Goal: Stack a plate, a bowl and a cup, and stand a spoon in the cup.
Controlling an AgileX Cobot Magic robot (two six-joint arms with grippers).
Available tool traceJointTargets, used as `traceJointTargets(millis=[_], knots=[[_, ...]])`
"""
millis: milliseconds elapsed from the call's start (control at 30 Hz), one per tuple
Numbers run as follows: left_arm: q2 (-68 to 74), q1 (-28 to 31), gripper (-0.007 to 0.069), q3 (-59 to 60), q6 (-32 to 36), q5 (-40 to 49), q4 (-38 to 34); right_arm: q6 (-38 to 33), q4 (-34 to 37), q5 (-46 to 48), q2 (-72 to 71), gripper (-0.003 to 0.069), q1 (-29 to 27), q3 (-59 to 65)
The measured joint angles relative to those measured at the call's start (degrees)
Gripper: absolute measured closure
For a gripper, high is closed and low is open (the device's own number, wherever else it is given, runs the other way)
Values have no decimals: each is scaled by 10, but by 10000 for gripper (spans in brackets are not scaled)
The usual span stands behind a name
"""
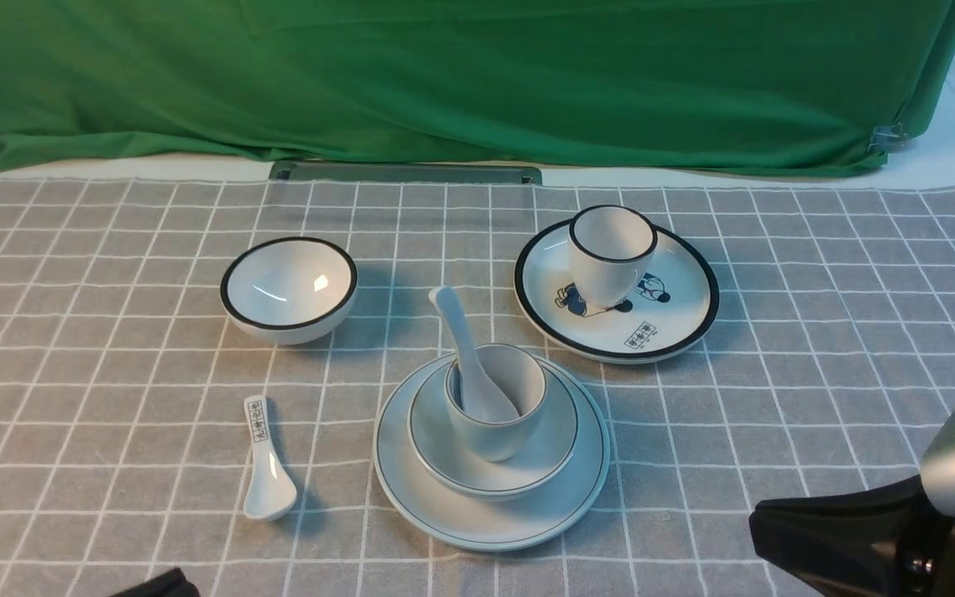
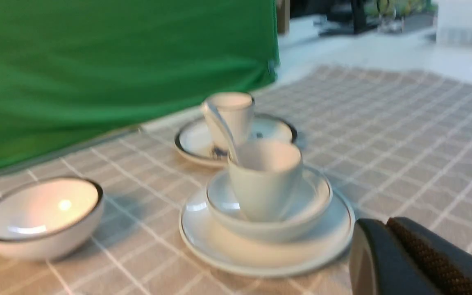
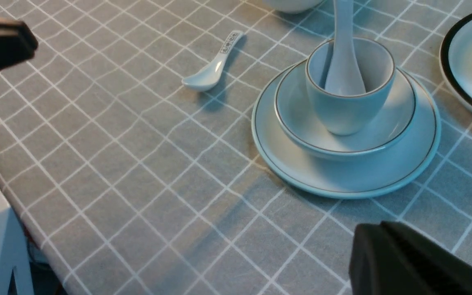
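The pale blue-white plate [image 1: 486, 522] lies at the table's front centre. The shallow bowl [image 1: 548, 456] sits on it, and the blue-grey cup [image 1: 498, 431] stands upright in the bowl. The white spoon [image 1: 454, 327] stands in the cup with its handle leaning back and to the left. My right gripper [image 1: 758, 518] is shut and empty, high at the front right and well clear of the plate. My left gripper [image 2: 383, 231] is shut with nothing in it, and only a sliver shows at the front left. In the right wrist view the stack's plate [image 3: 342, 182] lies beyond the shut right gripper [image 3: 377, 233].
A black-rimmed white bowl [image 1: 288, 286] stands at the back left. At the back right, a black-rimmed picture plate [image 1: 668, 327] carries a black-rimmed white cup [image 1: 610, 253]. A short spoon with printed marks [image 1: 266, 468] lies left of the stack. A green cloth [image 1: 444, 75] hangs behind.
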Motion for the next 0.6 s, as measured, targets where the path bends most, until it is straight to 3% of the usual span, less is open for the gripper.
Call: traceJointTargets(millis=[200, 267, 600], knots=[[0, 0, 613, 0, 0, 21, 0, -14, -29, -3, -8, 618, -4, 2], [0, 0, 613, 0, 0, 21, 0, -32, -44, -1, -34, 638, -31, 16], [0, 0, 613, 0, 0, 21, 1, -48, -54, -77, -313, 643, -326, 274]])
